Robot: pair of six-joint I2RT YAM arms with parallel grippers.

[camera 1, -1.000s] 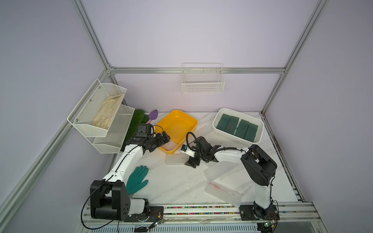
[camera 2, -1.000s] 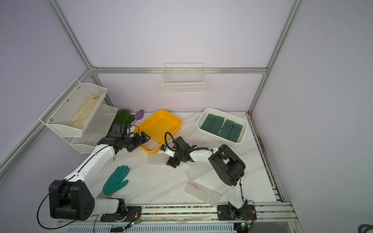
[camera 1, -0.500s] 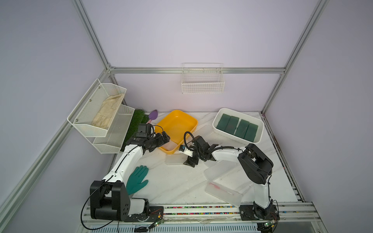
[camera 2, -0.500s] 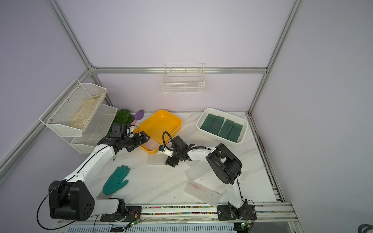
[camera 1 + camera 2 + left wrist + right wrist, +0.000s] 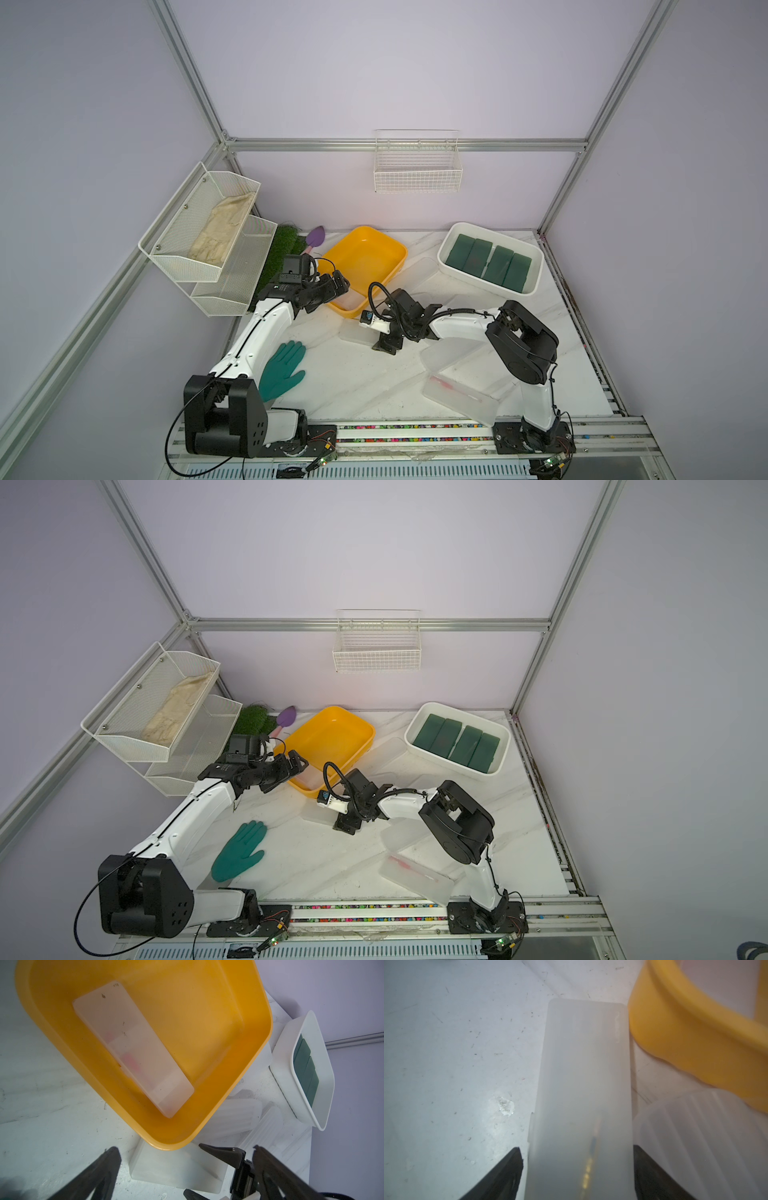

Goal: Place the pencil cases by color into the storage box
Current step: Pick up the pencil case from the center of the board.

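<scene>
Across the marble tabletop (image 5: 353,386), the left gripper (image 5: 340,285) gapes empty by the yellow tub (image 5: 365,253) holding one frosted case (image 5: 133,1047), the right gripper (image 5: 577,1150) straddles a second case (image 5: 585,1074), not quite pinching, likely to lift it, and green cases (image 5: 488,262) fill the white box (image 5: 538,272).

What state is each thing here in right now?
Left gripper: open, empty, by the yellow bin's rim.
Right gripper: open, jaws astride a frosted case on the table.
Yellow bin: holds one whitish case.
White bin: holds four green cases side by side.
Teal glove: flat on the table.
Other frosted cases: loose on the table.
</scene>
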